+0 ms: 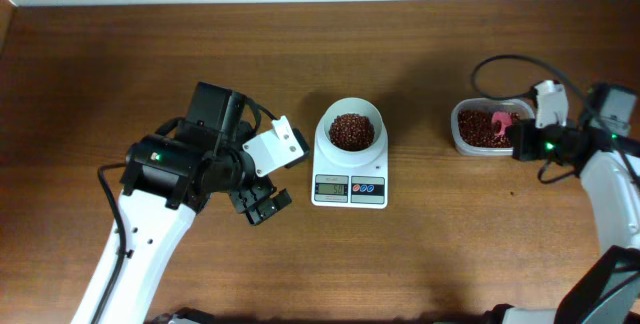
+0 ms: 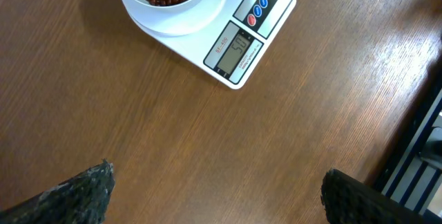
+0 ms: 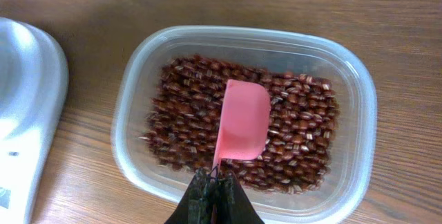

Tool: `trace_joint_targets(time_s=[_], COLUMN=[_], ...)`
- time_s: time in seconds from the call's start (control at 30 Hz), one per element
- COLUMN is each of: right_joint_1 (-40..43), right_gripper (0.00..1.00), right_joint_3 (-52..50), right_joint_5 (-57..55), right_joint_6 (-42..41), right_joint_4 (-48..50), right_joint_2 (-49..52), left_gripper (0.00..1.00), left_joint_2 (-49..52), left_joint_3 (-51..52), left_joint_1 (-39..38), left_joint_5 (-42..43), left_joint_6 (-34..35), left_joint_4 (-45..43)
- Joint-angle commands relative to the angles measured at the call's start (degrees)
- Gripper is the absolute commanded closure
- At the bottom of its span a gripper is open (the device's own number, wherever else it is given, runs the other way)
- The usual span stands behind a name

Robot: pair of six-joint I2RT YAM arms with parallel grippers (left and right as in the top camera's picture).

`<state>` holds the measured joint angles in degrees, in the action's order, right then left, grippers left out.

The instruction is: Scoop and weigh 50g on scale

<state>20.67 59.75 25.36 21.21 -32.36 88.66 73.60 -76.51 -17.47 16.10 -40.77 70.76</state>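
Observation:
The white scale [image 1: 350, 186] stands mid-table with a round white bowl [image 1: 350, 124] on it, holding a heap of dark reddish-brown beans [image 1: 351, 131]. In the left wrist view the scale [image 2: 243, 39] and its lit display sit at the top. My left gripper [image 1: 262, 204] hovers open over bare wood left of the scale, nothing between its fingers [image 2: 76, 193]. My right gripper [image 3: 215, 189] is shut on the handle of a pink spoon [image 3: 242, 120], whose empty bowl hangs over more beans [image 3: 304, 124] in a clear tub [image 3: 359, 99]. The spoon [image 1: 501, 124] shows over the tub [image 1: 468, 139] in the overhead view too.
The tub sits right of the scale, with a strip of wood between them. A black cable [image 1: 500, 64] loops over the table behind the tub. The table's dark edge [image 2: 414, 134] runs down the right of the left wrist view.

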Motion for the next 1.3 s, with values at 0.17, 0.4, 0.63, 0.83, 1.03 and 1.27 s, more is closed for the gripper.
trace_joint_targets(time_s=[0.17, 0.4, 0.63, 0.83, 1.03, 1.27], right_joint_1=[-15.4, -18.7, -18.7, -18.7, -18.7, -18.7], right_gripper=[0.96, 0.96, 0.96, 0.96, 0.96, 0.96], right_joint_3=[7.2, 12.6, 13.5, 10.2, -6.8, -18.8], right_joint_5=[-37.3, -30.9, -15.0, -15.8, -26.3, -26.7], right_joint_6=[1.1, -8.3, -8.5, -16.2, -41.8, -54.3], right_joint_4=[-2.6, -8.0, -17.6, -33.5, -24.6, -12.9], right_joint_2=[-1.0, -5.6, -21.0, -31.1, -34.1, -34.0], left_gripper=[0.01, 0.01, 0.01, 0.01, 0.01, 0.01], left_joint_2=[-0.5, -0.5, -0.5, -0.5, -0.5, -0.5], left_joint_3=[-1.0, -1.0, -1.0, -1.0, -1.0, -1.0], left_joint_1=[0.4, 0.4, 0.4, 0.4, 0.4, 0.4], left_joint_5=[0.7, 0.7, 0.7, 0.7, 0.7, 0.7], left_joint_6=[-0.7, -0.7, -0.7, -0.7, -0.7, -0.7], left_joint_4=[0.0, 0.0, 0.0, 0.0, 0.0, 0.0])
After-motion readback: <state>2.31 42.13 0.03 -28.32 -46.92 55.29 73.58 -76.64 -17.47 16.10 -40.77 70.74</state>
